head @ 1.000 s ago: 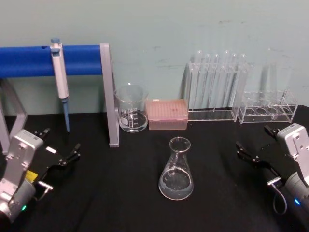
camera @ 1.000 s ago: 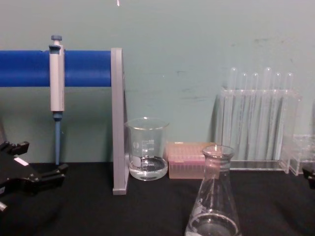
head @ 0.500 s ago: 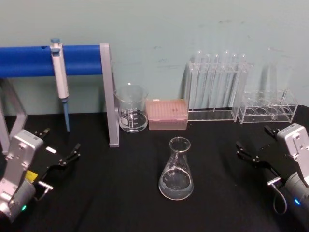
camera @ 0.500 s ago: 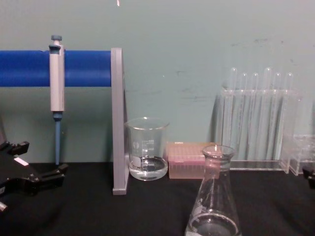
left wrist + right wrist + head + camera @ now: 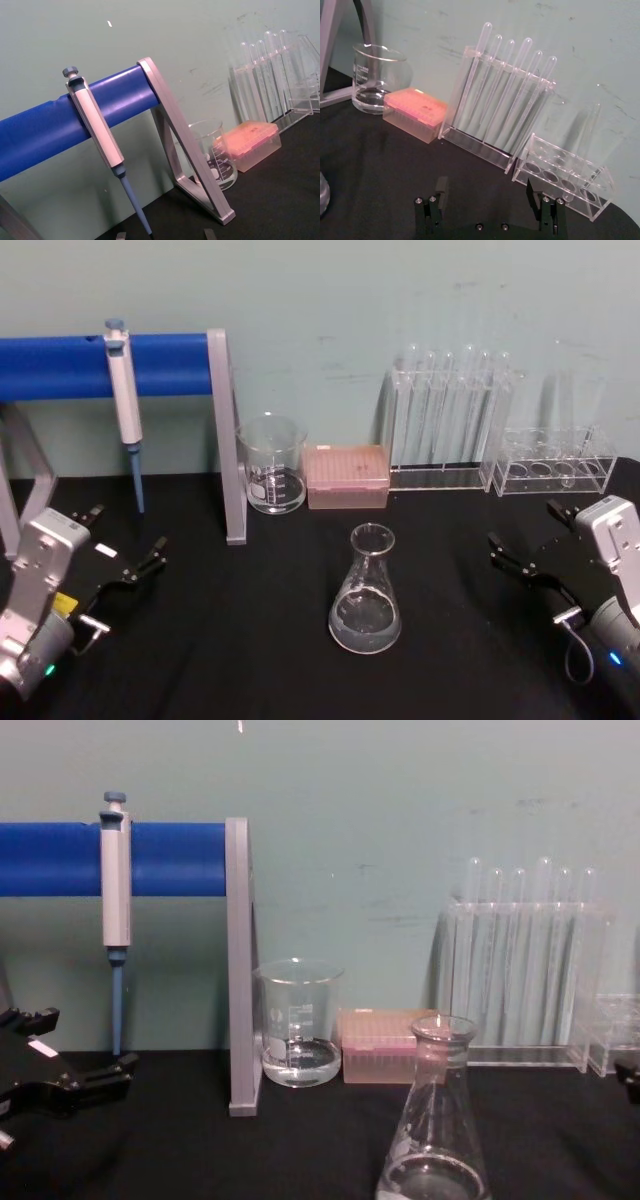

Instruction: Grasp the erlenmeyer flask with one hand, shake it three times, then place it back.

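While the erlenmeyer flask (image 5: 365,595) stands upright on the desk (image 5: 230,640), the left gripper (image 5: 128,528) and right gripper (image 5: 522,523) flank it well apart, jaws spread wide.

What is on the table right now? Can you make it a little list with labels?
flask: upright, middle of the table, not held
left gripper: open, front left, apart from flask
right gripper: open, front right, apart from flask
beaker: behind the flask, little liquid inside
pink box: beside the beaker
tube rack: back right, tubes standing in it
pipette: hangs on the blue bar
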`<state>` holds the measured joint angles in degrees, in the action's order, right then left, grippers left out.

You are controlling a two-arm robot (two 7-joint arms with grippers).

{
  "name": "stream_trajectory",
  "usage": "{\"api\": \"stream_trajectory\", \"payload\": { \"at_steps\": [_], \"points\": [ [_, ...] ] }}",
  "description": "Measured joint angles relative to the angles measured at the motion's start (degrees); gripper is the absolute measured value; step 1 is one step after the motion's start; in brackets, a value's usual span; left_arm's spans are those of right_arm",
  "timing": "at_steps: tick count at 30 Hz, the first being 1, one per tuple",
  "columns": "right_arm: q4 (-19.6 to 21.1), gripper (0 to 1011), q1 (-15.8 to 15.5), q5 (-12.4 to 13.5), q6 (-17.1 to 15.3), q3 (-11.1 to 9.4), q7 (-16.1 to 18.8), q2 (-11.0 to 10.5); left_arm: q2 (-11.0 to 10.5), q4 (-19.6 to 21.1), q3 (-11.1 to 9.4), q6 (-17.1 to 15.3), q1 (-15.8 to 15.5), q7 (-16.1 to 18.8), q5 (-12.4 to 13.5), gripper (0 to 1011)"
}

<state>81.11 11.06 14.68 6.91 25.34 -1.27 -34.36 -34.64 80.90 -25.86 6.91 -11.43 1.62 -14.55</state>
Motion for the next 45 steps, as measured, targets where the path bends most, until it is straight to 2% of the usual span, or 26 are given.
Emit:
{"api": "stream_trajectory", "payload": {
  "at_steps": [11, 22, 31, 38, 45],
  "points": [
    [3.26, 1000, -2.10, 2.36, -1.15, -2.10, 3.52, 0.27, 0.00, 0.00, 0.00, 0.00, 0.00, 0.00, 0.00, 1001],
    [7.72, 1000, -4.90, 7.41, -3.25, -3.55, 11.16, -0.09, 0.00, 0.00, 0.00, 0.00, 0.00, 0.00, 0.00, 1001],
    [8.88, 1000, -5.50, 8.53, -4.03, -3.67, 14.46, 0.66, 0.00, 0.00, 0.00, 0.00, 0.00, 0.00, 0.00, 1001],
    [8.94, 1000, -5.06, 9.25, -4.57, -3.30, 19.52, 0.88, 0.00, 0.00, 0.00, 0.00, 0.00, 0.00, 0.00, 1001],
    [8.53, 1000, -4.37, 9.86, -4.96, -3.12, 22.77, 1.55, 0.00, 0.00, 0.00, 0.00, 0.00, 0.00, 0.00, 1001]
  ]
}}
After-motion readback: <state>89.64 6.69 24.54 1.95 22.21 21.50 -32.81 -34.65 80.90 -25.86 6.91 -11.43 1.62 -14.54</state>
